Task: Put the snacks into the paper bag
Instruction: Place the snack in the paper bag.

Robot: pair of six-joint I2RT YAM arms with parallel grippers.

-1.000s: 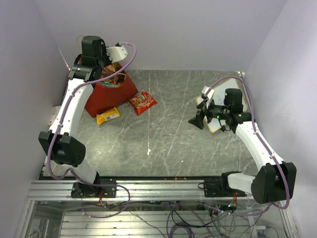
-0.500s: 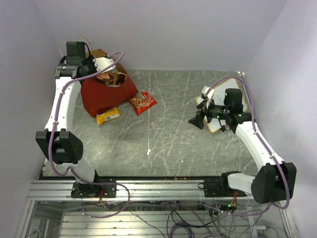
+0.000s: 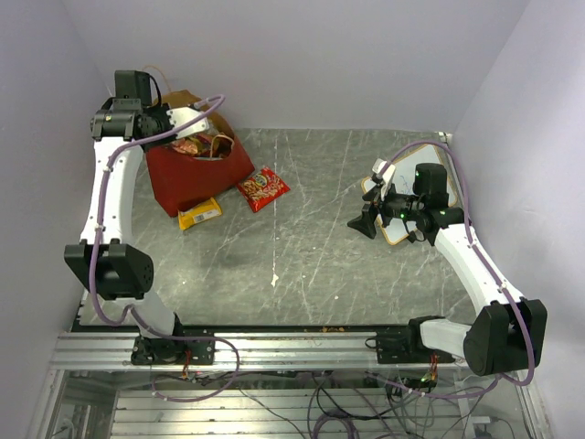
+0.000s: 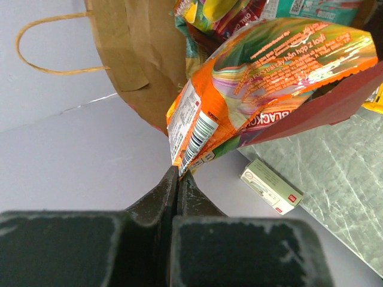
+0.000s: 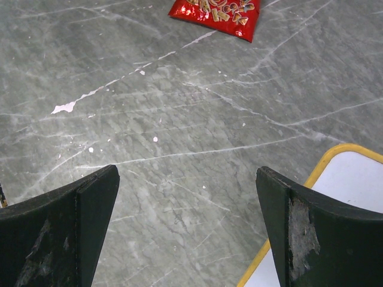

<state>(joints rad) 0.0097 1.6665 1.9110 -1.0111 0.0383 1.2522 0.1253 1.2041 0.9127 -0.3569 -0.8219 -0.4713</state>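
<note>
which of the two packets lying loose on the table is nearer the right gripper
The red packet, lying right of the paper bag. The yellow packet lies at the bag's near corner, farther from the right gripper.

High rear overview, close wrist views; red packet [image 3: 263, 187] shared with right wrist.
</note>
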